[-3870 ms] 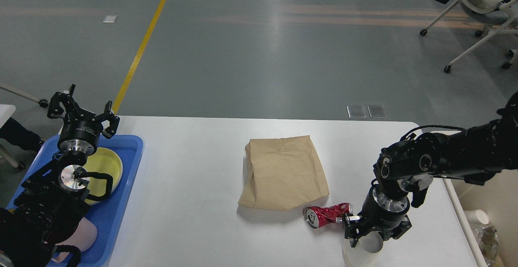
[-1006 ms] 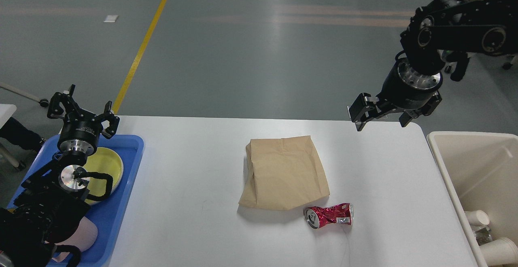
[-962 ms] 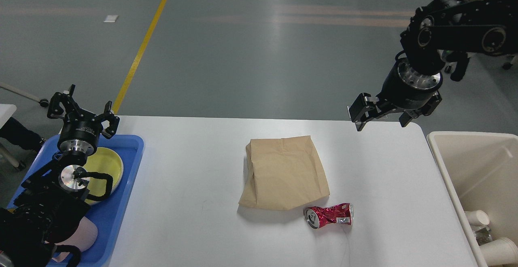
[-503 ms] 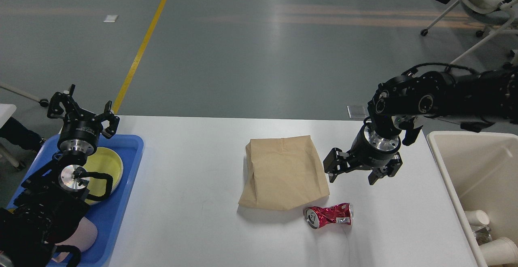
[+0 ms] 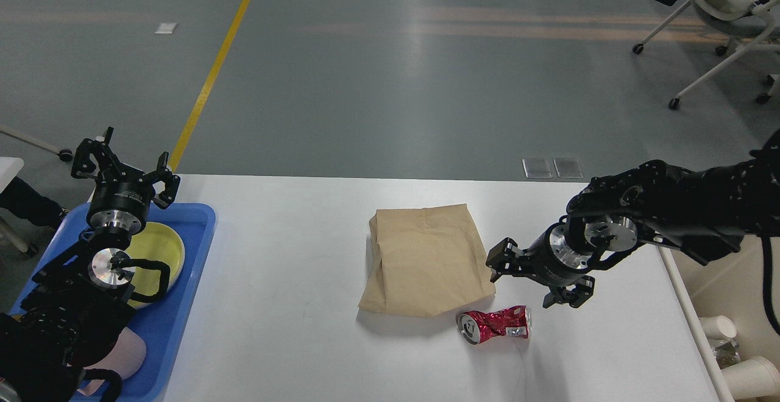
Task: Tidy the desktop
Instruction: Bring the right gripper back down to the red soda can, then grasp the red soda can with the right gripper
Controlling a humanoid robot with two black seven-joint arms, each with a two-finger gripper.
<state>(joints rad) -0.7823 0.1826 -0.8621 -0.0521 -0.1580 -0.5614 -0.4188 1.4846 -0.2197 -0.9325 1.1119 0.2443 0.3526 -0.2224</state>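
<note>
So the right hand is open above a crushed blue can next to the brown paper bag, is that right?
Not quite: the crushed can is red, not blue, as the head view shows. The rest holds: the right hand is open above it, and it lies beside the brown paper bag.

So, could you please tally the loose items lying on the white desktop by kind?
Paper bag: 1
Crushed can: 1
Total: 2 on the desktop
</note>
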